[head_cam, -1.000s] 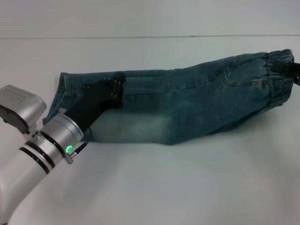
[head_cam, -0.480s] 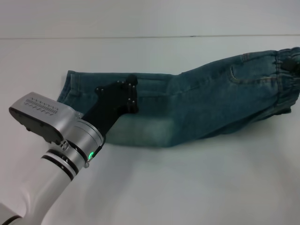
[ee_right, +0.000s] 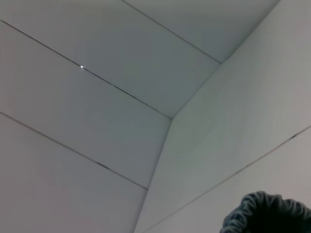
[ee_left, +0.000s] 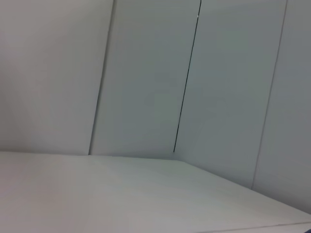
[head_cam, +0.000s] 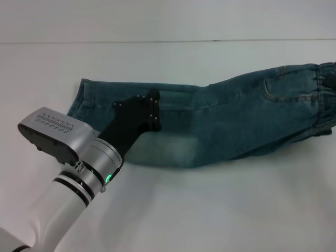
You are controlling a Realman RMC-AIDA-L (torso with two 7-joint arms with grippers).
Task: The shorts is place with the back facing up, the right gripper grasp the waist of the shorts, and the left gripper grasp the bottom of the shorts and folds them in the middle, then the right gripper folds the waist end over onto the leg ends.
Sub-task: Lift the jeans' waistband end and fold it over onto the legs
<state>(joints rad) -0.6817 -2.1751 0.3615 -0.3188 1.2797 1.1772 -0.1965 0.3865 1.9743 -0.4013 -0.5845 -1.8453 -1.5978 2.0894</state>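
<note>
The blue-green denim shorts [head_cam: 236, 121] lie folded lengthwise across the white table, pocket side up. The leg ends [head_cam: 83, 100] are at the left. The ruffled waist [head_cam: 324, 102] sits at the right edge of the head view, slightly raised. My left gripper [head_cam: 153, 113], black with a silver wrist and a green light, is raised above the table at the leg part a little in from the hems. Only a black sliver of my right gripper [head_cam: 331, 79] shows, at the waist, holding it up. In the right wrist view the waist [ee_right: 267, 213] is a gathered denim lump close to the camera.
The white table [head_cam: 210, 210] spreads around the shorts, with its far edge [head_cam: 157, 41] against a pale wall. The left wrist view shows pale panelled walls [ee_left: 146, 73] and the white table top below them.
The shorts have slid to the right with the waist going towards the frame edge. My left gripper has moved right along the legs, farther from the hems.
</note>
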